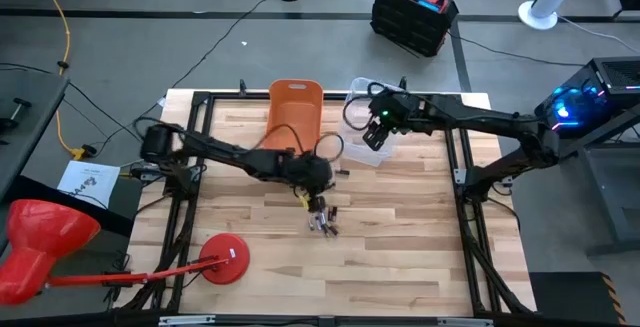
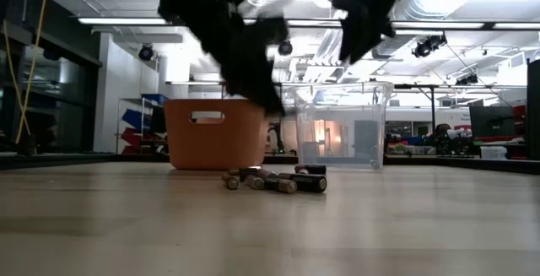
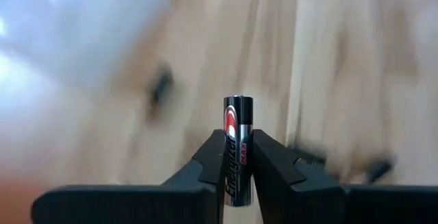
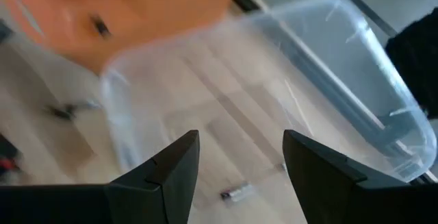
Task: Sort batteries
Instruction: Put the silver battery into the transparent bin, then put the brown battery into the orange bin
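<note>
Left gripper [image 3: 238, 161]: clamped on one battery [image 3: 237, 148], a black-and-silver cell standing lengthwise between the fingers, its silver cap poking out past the fingertips; in the high view the gripper hangs just above the pile, on the near side of the orange bin [image 1: 295, 113].
Right gripper [image 4: 239, 159]: fingers about half open, nothing between them; it hovers over the clear bin [image 1: 366, 117], which stands just beside the orange bin.
Orange bin: landmark at the table's far edge; it lies beyond the left gripper, and the left arm is the nearer one to it.
Clear bin: a little apart from the orange bin's side; at least two cells lie on its floor.
Pile of batteries [image 2: 276, 179]: loose on the wooden table [image 1: 400, 247], in front of the orange bin and a little toward the clear one, cells lying flat at mixed angles.
Held battery, long axis: in line with the fingers, so I judge it would drop end-first once carried over a bin.
</note>
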Motion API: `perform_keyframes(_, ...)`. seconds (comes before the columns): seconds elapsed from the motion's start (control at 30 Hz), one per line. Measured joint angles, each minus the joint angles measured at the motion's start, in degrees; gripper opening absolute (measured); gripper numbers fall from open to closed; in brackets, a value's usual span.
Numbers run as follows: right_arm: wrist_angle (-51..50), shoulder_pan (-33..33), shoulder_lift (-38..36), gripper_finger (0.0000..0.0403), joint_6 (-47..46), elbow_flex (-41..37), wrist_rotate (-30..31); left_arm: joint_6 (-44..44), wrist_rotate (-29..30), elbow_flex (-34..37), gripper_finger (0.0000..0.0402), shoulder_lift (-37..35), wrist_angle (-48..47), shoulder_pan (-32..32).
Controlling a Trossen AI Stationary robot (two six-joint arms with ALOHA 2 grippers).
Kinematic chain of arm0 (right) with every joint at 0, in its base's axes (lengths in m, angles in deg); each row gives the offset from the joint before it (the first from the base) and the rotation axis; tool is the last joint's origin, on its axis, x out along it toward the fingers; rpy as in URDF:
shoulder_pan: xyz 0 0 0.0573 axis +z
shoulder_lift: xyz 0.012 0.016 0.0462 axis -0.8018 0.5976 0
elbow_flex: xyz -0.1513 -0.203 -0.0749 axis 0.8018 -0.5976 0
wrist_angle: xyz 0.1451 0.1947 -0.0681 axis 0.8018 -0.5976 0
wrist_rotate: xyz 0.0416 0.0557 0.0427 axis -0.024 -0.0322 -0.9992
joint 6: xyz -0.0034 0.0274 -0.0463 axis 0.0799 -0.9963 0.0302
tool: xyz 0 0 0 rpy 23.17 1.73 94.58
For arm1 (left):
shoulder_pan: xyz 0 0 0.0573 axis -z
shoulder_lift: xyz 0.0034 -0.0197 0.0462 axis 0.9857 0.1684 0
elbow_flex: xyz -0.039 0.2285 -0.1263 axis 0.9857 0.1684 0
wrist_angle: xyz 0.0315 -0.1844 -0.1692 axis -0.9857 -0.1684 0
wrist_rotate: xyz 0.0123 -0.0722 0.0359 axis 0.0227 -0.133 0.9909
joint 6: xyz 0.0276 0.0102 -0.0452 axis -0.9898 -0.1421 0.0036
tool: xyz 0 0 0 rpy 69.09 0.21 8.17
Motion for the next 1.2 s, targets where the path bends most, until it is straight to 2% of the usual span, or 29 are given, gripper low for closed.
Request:
perform_keyframes(0.1, 0.7, -0.1, -2.6, 0.0206, -1.6, 2.2, 0.1, -4.0, 2.6, 0.0, 0.004, -4.9, 8.2, -1.5)
perform_keyframes(0.23, 1.9, -0.2, -5.0, 0.0206, -1.7, 4.8, 1.4, -8.6, 3.9, -0.5, 0.0037, -7.3, 19.5, -5.0)
perform_keyframes(0.37, 2.6, -0.2, -6.0, 0.0206, -1.6, 6.9, 3.4, -9.9, 3.8, -3.0, 0.0046, -4.6, 19.7, -10.1)
perform_keyframes(0.5, 2.6, -0.2, -6.0, 0.0206, -1.5, 7.9, 4.1, -9.6, 1.0, -6.2, 0.007, 0.2, 19.5, -13.3)
perform_keyframes(0.67, 2.1, 0.0, -6.0, 0.0206, -1.6, 7.9, 3.9, -7.8, 0.2, -10.2, 0.0119, 2.9, 17.6, -13.2)
perform_keyframes(0.83, 1.1, 0.0, -6.0, 0.0206, -1.6, 7.9, 3.3, -7.1, -0.8, -12.9, 0.0156, 0.1, 12.4, -11.7)
perform_keyframes(0.93, 1.3, -0.1, -6.0, 0.0206, -1.3, 7.9, -1.1, -5.9, -6.5, -13.8, 0.0164, -4.3, 3.7, -11.6)
perform_keyframes(1.07, 4.8, 1.4, -5.8, 0.0206, 0.2, 6.6, -12.4, -2.6, -16.0, -13.4, 0.0163, -11.0, -9.5, -11.3)
perform_keyframes(1.13, 7.3, 3.1, -5.6, 0.0206, 0.4, 4.7, -16.4, -2.5, -16.9, -11.7, 0.0159, -14.4, -14.8, -10.2)
perform_keyframes(1.2, 9.9, 5.3, -5.0, 0.0206, 0.5, 2.2, -19.9, -1.8, -16.9, -8.3, 0.0154, -18.2, -15.6, -8.5)
